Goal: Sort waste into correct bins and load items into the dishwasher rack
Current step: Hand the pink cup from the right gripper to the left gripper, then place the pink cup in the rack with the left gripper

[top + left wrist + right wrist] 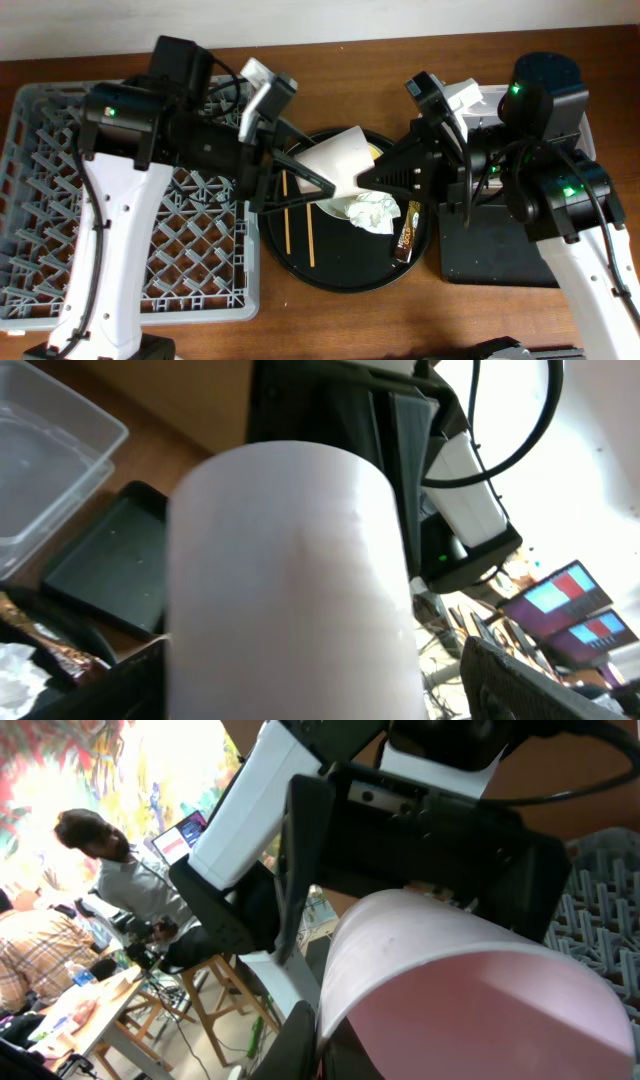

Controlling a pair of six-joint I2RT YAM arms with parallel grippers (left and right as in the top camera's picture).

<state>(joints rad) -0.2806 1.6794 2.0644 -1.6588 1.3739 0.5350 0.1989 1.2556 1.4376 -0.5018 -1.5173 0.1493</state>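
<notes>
The small pink cup (335, 158) hangs on its side above the round black tray, between both grippers. My right gripper (365, 178) is shut on its rim; the right wrist view shows the pink inside (480, 990) with my fingers (400, 1040) pinching the wall. My left gripper (320, 168) is open, its fingers straddling the cup's base end (290, 560); a gap shows at one finger. On the tray lie crumpled white tissue (370, 212), the gold foil wrapper (407, 232) and two chopsticks (288, 225). The pale plate (328, 208) and the yellow bowl (372, 152) are mostly hidden. The blue cup is out of view.
The grey dishwasher rack (40, 200) fills the left side. The round black tray (300, 265) sits in the middle. The black rectangular tray (480, 255) lies to the right, and the clear tub (40, 450) behind it, both partly under my right arm.
</notes>
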